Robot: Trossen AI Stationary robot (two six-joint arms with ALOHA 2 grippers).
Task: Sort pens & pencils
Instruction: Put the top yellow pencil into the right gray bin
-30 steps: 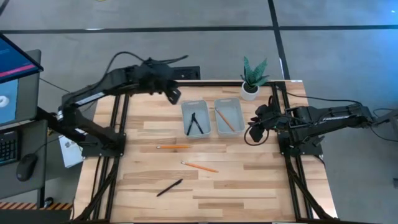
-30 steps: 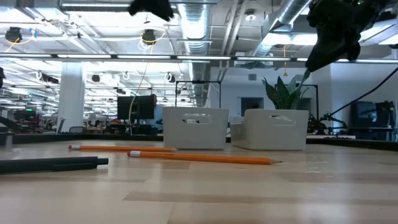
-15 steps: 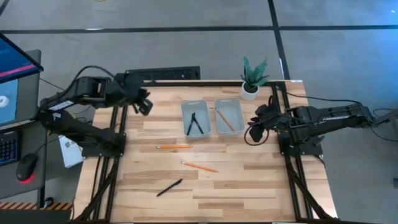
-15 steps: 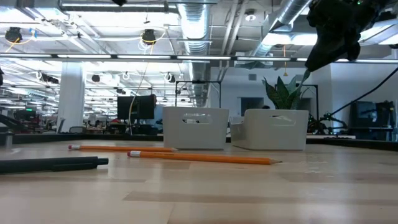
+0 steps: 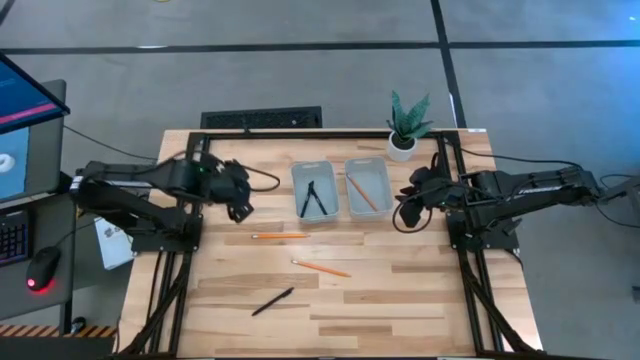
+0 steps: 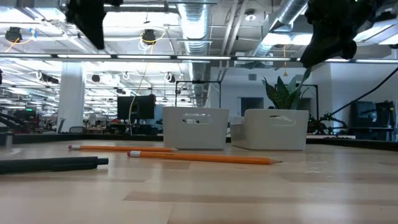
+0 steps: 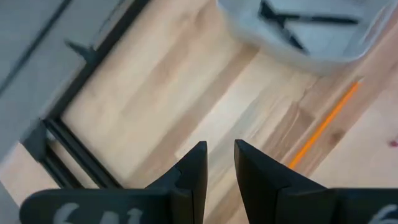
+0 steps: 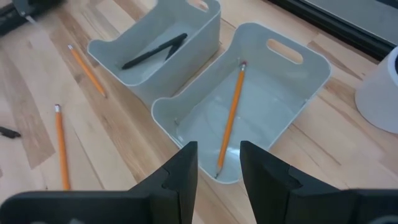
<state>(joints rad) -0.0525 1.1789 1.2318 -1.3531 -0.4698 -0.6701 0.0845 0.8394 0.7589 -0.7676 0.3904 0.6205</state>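
Two grey trays stand side by side at the table's far middle. The left tray (image 5: 315, 190) holds two black pens (image 8: 155, 51); the right tray (image 5: 367, 187) holds one orange pencil (image 8: 231, 115). Two more pencils (image 5: 280, 236) (image 5: 320, 267) and one pen (image 5: 272, 301) lie flat on the wood nearer me. My left gripper (image 5: 240, 208) (image 7: 219, 163) hovers left of the pen tray, open by a narrow gap and empty. My right gripper (image 5: 405, 210) (image 8: 219, 163) waits just right of the pencil tray, open and empty.
A small potted plant (image 5: 405, 125) stands at the far edge, right of the trays. Black frame rails (image 5: 190, 250) run along the table's left and right sides. Bare wood (image 5: 400, 300) lies right of the loose pencils. A monitor and mouse sit off the table's left.
My left gripper has drawn back from above the pen tray's far left corner toward the table's left edge, then come toward the near edge and lower, as its arm folded in. The pens, pencils and trays lie as they did.
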